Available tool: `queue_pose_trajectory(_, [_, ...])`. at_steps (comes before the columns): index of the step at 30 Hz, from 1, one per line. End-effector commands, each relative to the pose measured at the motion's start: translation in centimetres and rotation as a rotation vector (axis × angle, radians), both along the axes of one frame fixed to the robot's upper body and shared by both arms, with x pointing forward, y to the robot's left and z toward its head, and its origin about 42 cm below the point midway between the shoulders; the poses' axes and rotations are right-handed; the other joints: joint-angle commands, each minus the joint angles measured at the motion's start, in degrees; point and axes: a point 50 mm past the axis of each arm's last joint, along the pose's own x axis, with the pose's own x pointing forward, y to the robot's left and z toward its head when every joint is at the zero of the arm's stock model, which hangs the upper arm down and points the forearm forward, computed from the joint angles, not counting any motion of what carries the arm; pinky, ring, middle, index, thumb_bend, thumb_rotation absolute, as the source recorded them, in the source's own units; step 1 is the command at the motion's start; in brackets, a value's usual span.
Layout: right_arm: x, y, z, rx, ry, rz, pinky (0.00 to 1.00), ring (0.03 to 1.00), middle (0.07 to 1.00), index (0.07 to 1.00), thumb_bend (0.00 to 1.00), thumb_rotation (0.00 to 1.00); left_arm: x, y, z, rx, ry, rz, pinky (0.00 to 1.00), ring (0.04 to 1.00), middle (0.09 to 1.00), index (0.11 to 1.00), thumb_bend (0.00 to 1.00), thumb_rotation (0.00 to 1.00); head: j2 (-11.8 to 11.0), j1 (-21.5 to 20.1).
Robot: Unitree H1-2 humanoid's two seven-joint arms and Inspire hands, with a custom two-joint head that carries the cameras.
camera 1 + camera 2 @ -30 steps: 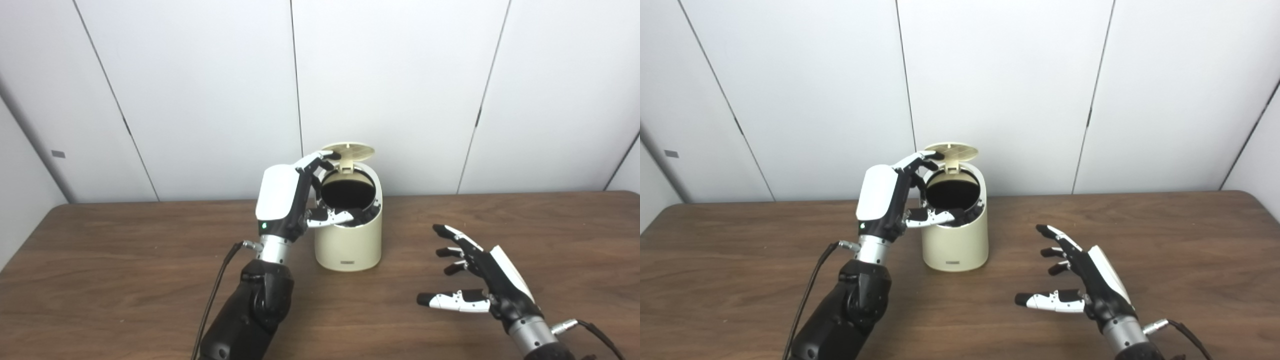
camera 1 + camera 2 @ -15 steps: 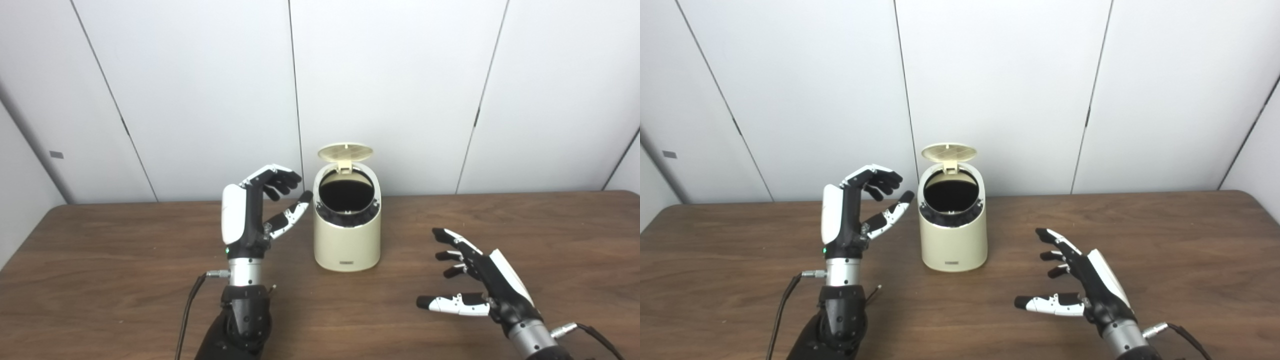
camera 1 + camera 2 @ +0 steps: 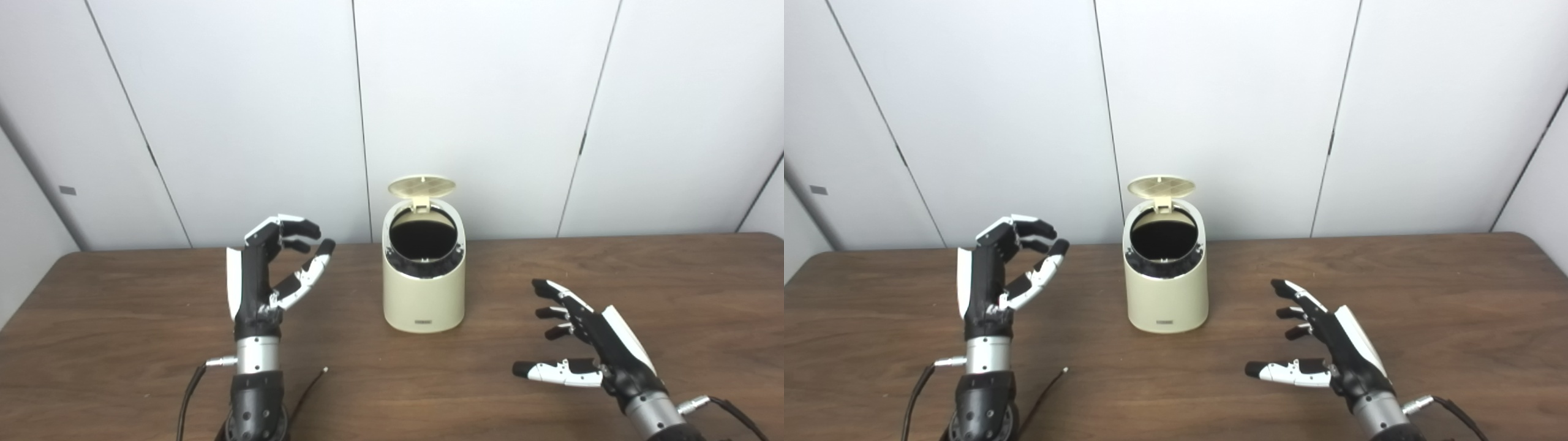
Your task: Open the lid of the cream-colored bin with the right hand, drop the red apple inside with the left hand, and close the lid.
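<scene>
Lid (image 3: 422, 185) is up at the bin (image 3: 423, 300) back. My R hand (image 3: 591, 352) is empty, fingers spread, near table's front; L hand (image 3: 269, 278) empty too. R is lower, so I'd reach up n left.

We see black-and-white jointed left hand (image 3: 266, 278) and right hand (image 3: 588, 355), silver wrist collars, thin black cables.

A dark brown wood-grain desk (image 3: 122, 343) is stretching across the whole lower part of both views, its rounded corners showing at the far left and far right. Behind it, a white panelled wall (image 3: 490, 110) is rising, divided by thin dark seams, with a small grey tag (image 3: 67, 190) sitting on its left panel.
</scene>
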Motion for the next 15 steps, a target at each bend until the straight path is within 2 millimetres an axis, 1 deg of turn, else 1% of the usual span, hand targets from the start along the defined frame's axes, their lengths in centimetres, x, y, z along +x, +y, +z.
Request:
queue_pose_trajectory(1, [1.0, -0.2, 2.2, 0.002, -0.098, 0.017, 0.65, 0.806, 0.891, 0.878, 0.71, 0.24, 0.1, 0.8, 1.5, 0.011, -0.031, -0.037, 0.51, 0.650, 0.709, 0.690, 0.60, 0.19, 0.0, 0.1])
queue_pose_trajectory(2, [1.2, -0.2, 2.3, 0.001, -0.103, 0.017, 0.65, 0.805, 0.894, 0.877, 0.71, 0.24, 0.0, 1.1, 1.1, 0.025, -0.016, -0.044, 0.53, 0.651, 0.715, 0.732, 0.62, 0.22, 0.0, 0.2])
queue_pose_trajectory(3, [1.3, -0.2, 2.5, -0.001, -0.108, 0.017, 0.64, 0.801, 0.895, 0.875, 0.71, 0.23, -0.2, 1.3, 0.6, 0.028, -0.001, -0.051, 0.54, 0.650, 0.716, 0.745, 0.62, 0.22, 0.0, 0.3])
queue_pose_trajectory(6, [1.7, -0.2, 2.9, 0.002, -0.121, 0.023, 0.64, 0.797, 0.900, 0.875, 0.70, 0.22, -0.6, 1.5, -0.5, 0.008, 0.042, -0.074, 0.55, 0.653, 0.721, 0.755, 0.63, 0.19, 0.0, 0.3])
queue_pose_trajectory(8, [1.9, -0.2, 3.2, 0.015, -0.130, 0.031, 0.64, 0.795, 0.900, 0.872, 0.71, 0.20, -0.9, 1.7, -1.5, -0.026, 0.075, -0.097, 0.55, 0.662, 0.735, 0.769, 0.63, 0.17, 0.0, 0.3])
queue_pose_trajectory(11, [2.0, -0.2, 3.2, 0.017, -0.130, 0.033, 0.62, 0.794, 0.903, 0.871, 0.71, 0.17, -1.3, 2.1, -2.8, -0.062, 0.118, -0.114, 0.55, 0.666, 0.739, 0.776, 0.66, 0.19, 0.1, 0.4])
queue_pose_trajectory(15, [2.0, -0.3, 3.2, 0.011, -0.141, 0.033, 0.60, 0.776, 0.894, 0.869, 0.71, 0.19, -1.9, 2.6, -4.2, -0.059, 0.172, -0.103, 0.55, 0.650, 0.722, 0.756, 0.63, 0.16, -0.1, 0.4])
